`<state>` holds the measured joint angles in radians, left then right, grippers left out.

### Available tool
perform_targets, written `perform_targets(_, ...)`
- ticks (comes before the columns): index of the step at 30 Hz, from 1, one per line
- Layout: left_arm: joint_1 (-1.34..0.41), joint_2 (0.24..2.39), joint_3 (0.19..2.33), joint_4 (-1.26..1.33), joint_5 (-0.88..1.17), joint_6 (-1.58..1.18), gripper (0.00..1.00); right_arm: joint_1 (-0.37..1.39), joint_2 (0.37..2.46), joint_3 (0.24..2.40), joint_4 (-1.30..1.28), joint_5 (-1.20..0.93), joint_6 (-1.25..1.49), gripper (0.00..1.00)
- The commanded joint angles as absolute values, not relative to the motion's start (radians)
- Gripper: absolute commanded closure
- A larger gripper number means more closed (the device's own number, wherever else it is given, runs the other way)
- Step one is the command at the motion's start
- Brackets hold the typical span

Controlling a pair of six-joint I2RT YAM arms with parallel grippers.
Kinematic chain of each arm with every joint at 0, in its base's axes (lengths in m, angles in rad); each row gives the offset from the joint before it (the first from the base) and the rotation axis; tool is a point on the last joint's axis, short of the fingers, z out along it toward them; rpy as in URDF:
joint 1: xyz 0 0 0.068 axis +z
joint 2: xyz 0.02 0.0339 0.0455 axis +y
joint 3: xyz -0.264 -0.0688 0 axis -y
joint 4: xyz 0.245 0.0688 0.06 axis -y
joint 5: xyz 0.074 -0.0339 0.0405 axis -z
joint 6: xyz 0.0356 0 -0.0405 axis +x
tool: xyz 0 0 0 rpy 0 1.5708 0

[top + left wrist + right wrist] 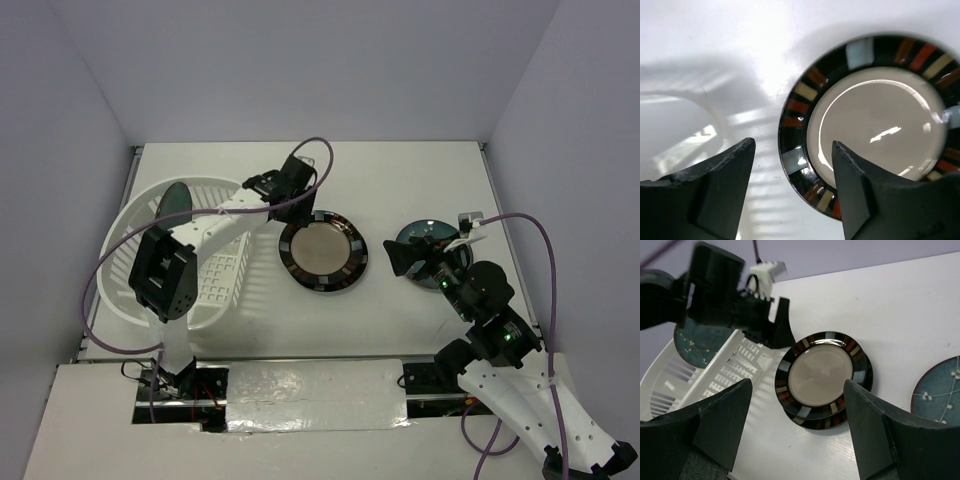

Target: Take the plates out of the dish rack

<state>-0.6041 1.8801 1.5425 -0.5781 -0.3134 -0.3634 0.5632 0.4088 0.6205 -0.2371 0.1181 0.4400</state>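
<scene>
One teal plate stands on edge in the dish rack, tucked at about 11 o'clock of the basket against its far-left wall. I can't spot anything else in there, though the left arm hides part of the floor. Out on the counter, the beige plate lies flat just off the rack's 3 o'clock side. From the right wrist view it looks like it might be sitting on a twin, but I can't swear to it. A second teal plate lies flat further out at 3 o'clock of that one, well apart from the rack. The left tool hangs over the gap between the rack rim and the beige plate, jaws spread wide with nothing in them. The right tool is wide open and empty too, parked by the second teal plate. My read is that the job now is fetching the upright plate, and it's on the left arm's side. I'd come in from above with the jaws lined up across the plate's thickness and pinch the top rim. Then lift straight up until it's past the dividers and wall, and tip it flat over bare counter. The glaze looks slick, so I'd bite deep enough that it can't swivel.
</scene>
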Motion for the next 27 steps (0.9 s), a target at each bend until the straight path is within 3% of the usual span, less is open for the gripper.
perform_targets(1, -0.607, 1.77, 1.696, -0.609, -0.342, -0.33, 0.26, 0.568, 0.403, 0.623, -0.229, 0.127, 0.429, 0.19)
perform_targets(2, -0.606, 1.763, 1.736, -0.636, -0.356, -0.325, 0.29, 0.568, 0.405, 0.623, -0.229, 0.127, 0.43, 0.19)
perform_targets(3, -0.606, 1.747, 1.802, -0.682, -0.424, -0.318, 0.43, 0.568, 0.406, 0.623, -0.229, 0.127, 0.43, 0.19)
perform_targets(6, -0.594, 1.717, 1.888, -0.769, -0.561, -0.288, 0.65, 0.568, 0.407, 0.624, -0.23, 0.13, 0.428, 0.19)
perform_targets(7, -0.585, 1.712, 1.96, -0.805, -0.653, -0.285, 0.67, 0.568, 0.407, 0.624, -0.232, 0.13, 0.428, 0.19)
perform_targets(12, -0.453, 1.62, 2.028, -0.928, -0.81, -0.27, 0.64, 0.569, 0.397, 0.621, -0.226, 0.12, 0.428, 0.19)
perform_targets(16, -0.293, 1.464, 1.877, -0.956, -0.867, -0.276, 0.6, 0.568, 0.411, 0.626, -0.227, 0.115, 0.426, 0.19)
perform_targets(21, -0.171, 1.322, 1.698, -0.824, -0.72, -0.17, 0.47, 0.566, 0.407, 0.627, -0.226, 0.101, 0.426, 0.19)
perform_targets(27, -0.097, 1.316, 1.576, -0.767, -0.62, -0.135, 0.48, 0.565, 0.397, 0.624, -0.229, 0.11, 0.423, 0.19)
